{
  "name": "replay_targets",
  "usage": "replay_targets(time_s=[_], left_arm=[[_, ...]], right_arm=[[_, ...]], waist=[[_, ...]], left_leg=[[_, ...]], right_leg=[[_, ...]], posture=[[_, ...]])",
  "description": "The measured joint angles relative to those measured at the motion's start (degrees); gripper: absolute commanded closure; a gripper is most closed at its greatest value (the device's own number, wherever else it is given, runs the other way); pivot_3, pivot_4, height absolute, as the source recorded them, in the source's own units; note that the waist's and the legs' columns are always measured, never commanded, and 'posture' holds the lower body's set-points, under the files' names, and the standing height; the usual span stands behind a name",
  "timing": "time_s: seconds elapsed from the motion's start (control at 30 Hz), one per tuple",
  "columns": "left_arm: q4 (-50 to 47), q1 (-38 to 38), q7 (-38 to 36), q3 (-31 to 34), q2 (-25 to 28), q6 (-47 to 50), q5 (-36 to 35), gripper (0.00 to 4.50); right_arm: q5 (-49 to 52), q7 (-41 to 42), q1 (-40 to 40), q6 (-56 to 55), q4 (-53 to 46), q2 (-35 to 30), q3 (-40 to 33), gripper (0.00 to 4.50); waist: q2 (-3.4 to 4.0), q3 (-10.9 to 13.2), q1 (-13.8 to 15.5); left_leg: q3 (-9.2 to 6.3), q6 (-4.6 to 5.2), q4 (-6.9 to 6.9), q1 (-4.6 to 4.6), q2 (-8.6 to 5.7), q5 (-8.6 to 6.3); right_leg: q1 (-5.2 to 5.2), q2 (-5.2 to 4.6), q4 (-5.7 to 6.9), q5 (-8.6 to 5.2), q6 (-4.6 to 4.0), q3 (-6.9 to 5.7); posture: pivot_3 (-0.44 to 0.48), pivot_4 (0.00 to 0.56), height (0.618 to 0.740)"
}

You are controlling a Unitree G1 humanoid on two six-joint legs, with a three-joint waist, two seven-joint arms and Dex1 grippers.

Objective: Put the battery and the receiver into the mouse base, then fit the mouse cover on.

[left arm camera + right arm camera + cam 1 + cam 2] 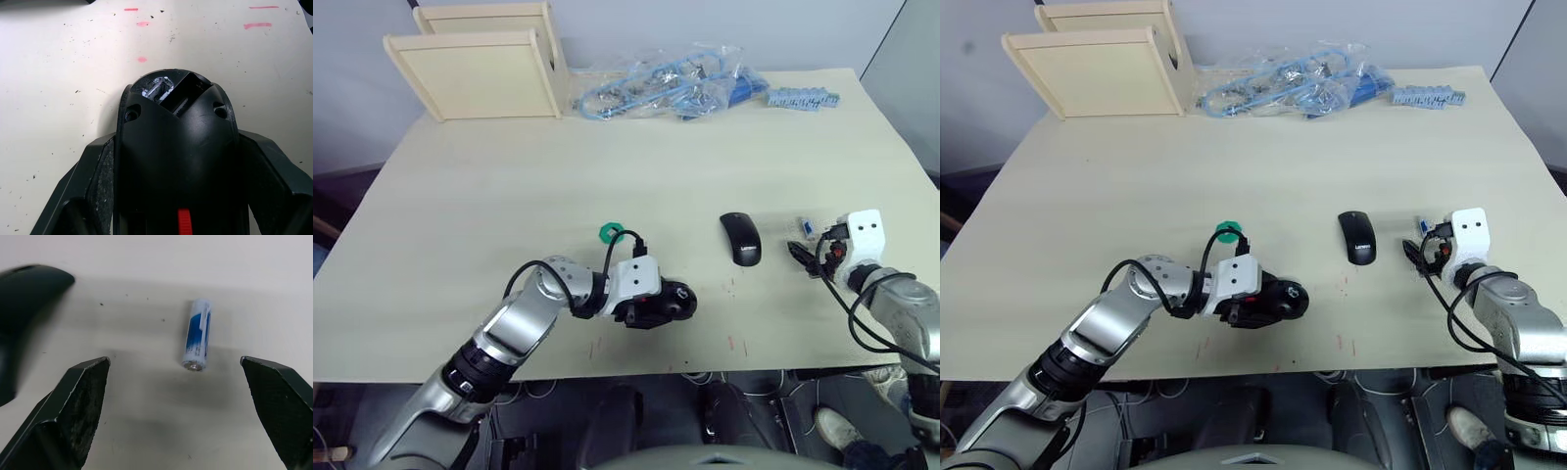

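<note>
The battery [197, 340] is seen just ahead of the spread right hand [181, 406], its long axis pointing away, while the mouse base [176, 147] is clamped by the left hand [651, 305].

White-and-blue battery [197, 340], black mouse cover [740, 238]

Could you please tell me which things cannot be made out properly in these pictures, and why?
- Mouse base: in the left wrist view its near end is cut off by the picture's edge; in the head views the left gripper covers most of it.
- Receiver: too small to pick out with certainty.
- Battery: plain in the right wrist view; in the head views the right gripper partly hides it.
- Mouse cover: cut off in the right wrist view.
</note>
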Motion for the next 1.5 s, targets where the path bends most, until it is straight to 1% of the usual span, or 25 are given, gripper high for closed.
replay_targets(time_s=[0.37,0.63,0.9,0.97,1.0,1.03,1.07,1.1,1.13,1.2,1.33,1.43,1.5], left_arm=[[-0.22,0.23,0.10,0.14,-0.08,0.18,0.00,1.57],[-0.22,0.25,0.07,0.15,-0.08,0.19,0.01,1.57],[-0.25,0.34,0.25,0.20,-0.10,0.27,0.00,1.57],[-0.28,0.36,0.27,0.20,-0.10,0.27,0.00,1.57],[-0.29,0.37,0.27,0.20,-0.10,0.27,0.00,1.57],[-0.29,0.38,0.27,0.20,-0.11,0.25,0.00,1.57],[-0.29,0.38,0.27,0.20,-0.12,0.25,-0.01,1.57],[-0.29,0.38,0.27,0.20,-0.13,0.25,-0.01,1.57],[-0.29,0.38,0.27,0.20,-0.14,0.24,0.00,1.57],[-0.29,0.38,0.28,0.20,-0.14,0.25,0.00,1.57],[-0.28,0.44,0.31,0.23,-0.21,0.14,0.01,1.57],[-0.27,0.46,0.29,0.28,-0.20,0.07,0.03,1.57],[-0.22,0.51,0.28,0.31,-0.20,-0.07,0.03,1.57]], right_arm=[[-3.80,-2.16,-1.99,-0.88,2.18,3.09,0.47,1.25],[-4.53,-3.27,-2.28,-1.28,2.41,4.95,-0.28,1.25],[-5.07,-6.78,-2.48,-1.25,1.83,7.69,-0.83,1.25],[-5.12,-7.00,-2.48,-1.26,1.77,7.93,-0.88,1.79],[-5.13,-7.10,-2.48,-1.29,1.73,8.04,-0.89,1.93],[-5.16,-7.27,-2.48,-1.32,1.71,8.17,-0.89,2.46],[-5.19,-7.44,-2.48,-1.36,1.70,8.31,-0.94,2.79],[-5.23,-7.63,-2.48,-1.40,1.70,8.54,-1.07,3.33],[-5.27,-7.90,-2.48,-1.48,1.69,8.84,-1.34,3.65],[-5.40,-8.02,-2.42,-1.66,1.62,8.89,-1.53,4.43],[-5.61,-7.29,-1.13,-2.85,1.03,8.93,-1.75,4.44],[-5.32,-5.06,0.33,-3.57,0.06,7.83,-1.80,4.44],[-3.12,-0.47,2.22,-3.22,-2.73,5.28,-1.83,4.44]], waist=[[0.02,0.00,0.00],[0.02,-0.01,-0.02],[0.03,-0.01,-0.03],[0.03,-0.01,-0.03],[0.03,-0.01,-0.02],[0.03,-0.01,-0.02],[0.03,-0.01,-0.01],[0.03,-0.01,0.00],[0.03,-0.01,0.00],[0.03,-0.01,0.00],[0.03,-0.01,0.05],[0.04,-0.01,0.02],[0.11,0.03,0.02]], left_leg=[[-0.02,0.00,0.00,0.00,0.00,0.00],[-0.02,0.00,0.00,0.00,0.00,0.00],[-0.02,0.00,0.00,0.00,0.00,0.00],[-0.02,0.00,0.00,0.01,0.00,0.00],[-0.02,0.00,0.00,0.01,0.00,0.00],[-0.02,0.00,0.00,0.01,0.00,0.00],[-0.02,0.00,-0.01,0.00,0.00,0.00],[-0.02,0.00,0.00,0.00,0.00,0.00],[-0.02,0.00,-0.01,0.00,0.00,0.00],[-0.03,0.00,0.00,0.00,0.00,0.00],[-0.04,0.00,-0.01,-0.02,0.00,0.00],[-0.03,0.00,-0.01,-0.01,0.00,0.00],[-0.03,0.00,-0.01,-0.02,0.00,0.00]], right_leg=[[0.00,0.01,0.00,0.00,0.00,-0.01],[0.00,0.01,0.00,0.00,0.00,-0.01],[0.00,0.01,0.00,0.00,0.00,-0.01],[0.00,0.01,0.00,0.00,0.00,-0.01],[0.00,0.01,0.00,0.00,0.00,-0.01],[0.00,0.01,0.00,0.00,0.00,-0.01],[0.00,0.01,-0.01,0.00,0.00,-0.02],[0.00,0.01,-0.01,0.00,0.00,-0.02],[0.00,0.01,-0.01,0.00,0.00,-0.02],[0.00,0.01,-0.01,0.00,0.00,-0.02],[0.00,0.01,-0.02,0.00,0.00,-0.03],[0.00,0.00,-0.02,0.00,0.00,-0.03],[0.00,0.00,-0.02,-0.01,0.00,-0.02]], posture=[[0.000,0.150,0.740],[0.000,0.150,0.740],[0.000,0.150,0.740],[0.000,0.150,0.740],[0.000,0.150,0.740],[0.000,0.150,0.740],[0.000,0.150,0.740],[0.000,0.150,0.740],[0.000,0.150,0.740],[0.000,0.150,0.740],[0.000,0.150,0.740],[0.000,0.150,0.740],[0.000,0.150,0.740]])
